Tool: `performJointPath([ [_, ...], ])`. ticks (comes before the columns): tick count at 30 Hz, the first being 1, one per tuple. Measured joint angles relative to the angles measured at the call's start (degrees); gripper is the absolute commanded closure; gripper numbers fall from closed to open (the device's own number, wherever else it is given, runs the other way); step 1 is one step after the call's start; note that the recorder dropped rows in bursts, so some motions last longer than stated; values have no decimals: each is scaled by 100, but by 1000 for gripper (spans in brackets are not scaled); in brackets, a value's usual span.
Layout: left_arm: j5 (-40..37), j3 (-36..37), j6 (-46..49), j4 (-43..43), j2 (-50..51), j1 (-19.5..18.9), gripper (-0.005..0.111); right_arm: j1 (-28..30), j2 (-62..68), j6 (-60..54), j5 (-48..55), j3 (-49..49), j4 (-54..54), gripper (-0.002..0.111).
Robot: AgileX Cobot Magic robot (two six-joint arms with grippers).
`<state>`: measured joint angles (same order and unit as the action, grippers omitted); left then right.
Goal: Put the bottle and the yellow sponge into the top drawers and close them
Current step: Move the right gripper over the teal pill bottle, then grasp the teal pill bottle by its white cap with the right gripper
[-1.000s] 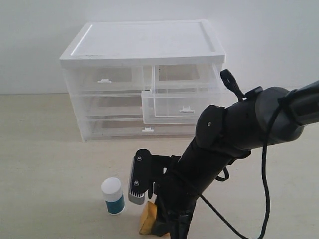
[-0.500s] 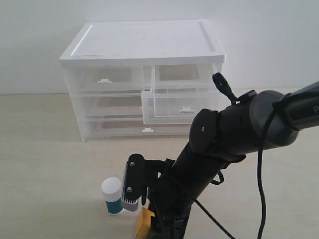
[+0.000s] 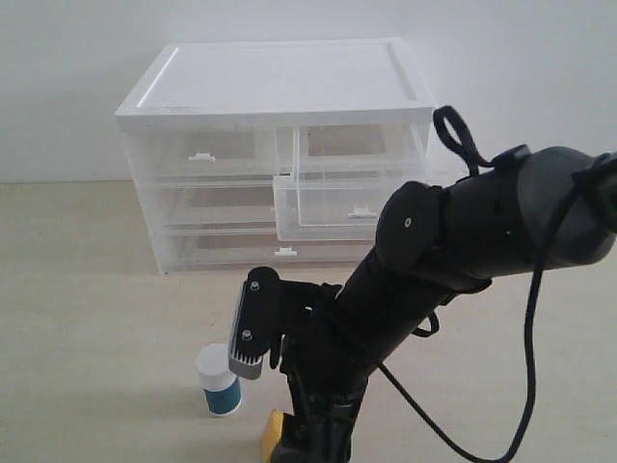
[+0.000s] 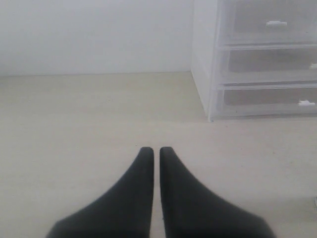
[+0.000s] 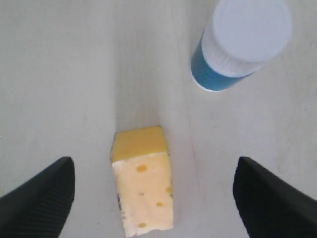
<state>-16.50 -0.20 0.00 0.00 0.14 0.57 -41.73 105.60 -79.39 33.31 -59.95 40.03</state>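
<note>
The right claw (image 5: pixel 153 171) is seen spread wide, nothing being held, and the yellow sponge (image 5: pixel 143 183) is found lying on the table (image 5: pixel 59 74) directly beneath it, in the gap between the two fingers and touched by neither. The bottle (image 5: pixel 242 44) is stood upright ahead of the claw, off towards one finger, apart from the sponge and outside the span of the jaws. The sponge is judged to be very light, soft and easily squashed, its pitted surface likely giving good friction, so that slipping is less to be feared than crushing or tilting. As a wedge it would best be taken across its two long flat sides, near the middle of its length, where the faces are closest to parallel; a hold at the thin end could let it be squeezed out. Only modest pressure should be needed. The left claw (image 4: pixel 154 151) is kept clenched on nothing, well away from both things. Beyond the right claw, one of the top drawers (image 3: pixel 352 198) appears to be pulled out.
</note>
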Motion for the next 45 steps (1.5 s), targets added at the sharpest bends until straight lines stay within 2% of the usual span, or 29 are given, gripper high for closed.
performJointPath([
  [4,0,0,0,0,0,0,102,0,-396,302,63,0,183,34],
  [10,0,0,0,0,0,0,102,-13,-700,663,-186,0,1466,35],
  [13,0,0,0,0,0,0,102,-133,-700,749,-572,0,1714,35],
  [17,0,0,0,0,0,0,102,-372,-700,805,-1239,0,1763,35],
  [21,0,0,0,0,0,0,102,-461,-700,805,-1650,0,1803,25],
  [23,0,0,0,0,0,0,102,-461,-690,805,-1772,0,1803,25],
  [45,0,0,0,0,0,0,102,-503,447,863,-1865,-561,1803,25],
])
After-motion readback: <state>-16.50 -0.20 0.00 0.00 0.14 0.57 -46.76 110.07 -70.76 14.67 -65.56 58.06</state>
